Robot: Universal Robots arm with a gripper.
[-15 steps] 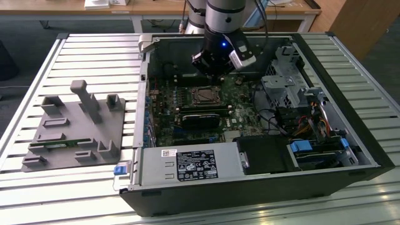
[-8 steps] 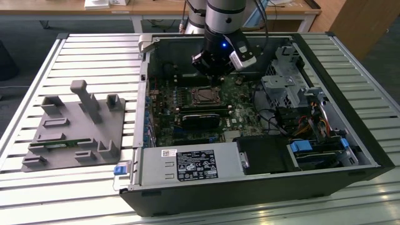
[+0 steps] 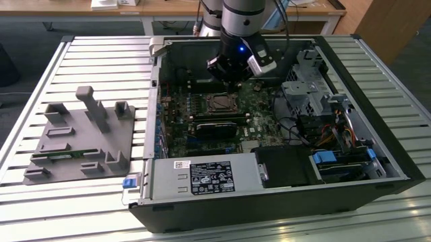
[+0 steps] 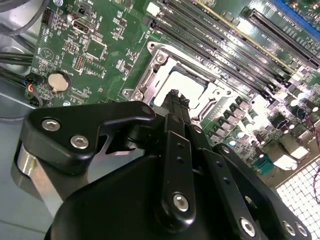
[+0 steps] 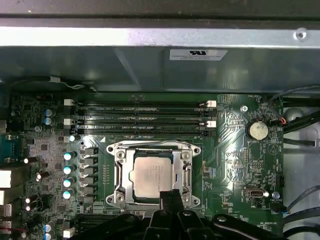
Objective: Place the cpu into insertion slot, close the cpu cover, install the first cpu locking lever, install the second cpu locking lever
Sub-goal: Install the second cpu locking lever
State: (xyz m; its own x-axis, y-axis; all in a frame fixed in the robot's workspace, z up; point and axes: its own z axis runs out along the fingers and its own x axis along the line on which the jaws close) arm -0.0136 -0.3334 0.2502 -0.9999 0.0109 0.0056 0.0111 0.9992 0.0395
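Motherboard (image 3: 222, 118), green and crowded with parts, lies flat inside an open computer case (image 3: 377, 166) that rests on a slatted metal table (image 3: 81, 60). Near the upper centre of the exterior view the arm reaches down into the case, and its pincer (image 3: 232, 86) hangs just above the insertion slot (image 3: 221, 103). In the first wrist view the slot (image 5: 154, 174) sits low and centred in the frame, with the cpu (image 5: 152, 175) lying flat inside it, its pale silvery top facing up. The cpu cover (image 5: 186, 172) is down around the chip as a silver frame, the chip showing through its cut-out. The dark tip of the pincer (image 5: 169, 196) stands at the near edge of the chip; whether it touches the metal I cannot tell. In the second wrist view the fingertips (image 4: 175, 100) come together to a narrow point over the bright chip (image 4: 186, 86), pressed close with nothing between them. Long black memory slots (image 5: 140, 117) run just beyond the socket in the first wrist view, and a round coin battery (image 5: 258, 130) sits toward the right of that frame. On the exterior view's left, a grey fixture block (image 3: 81, 138) stands on the table, well apart from the case.
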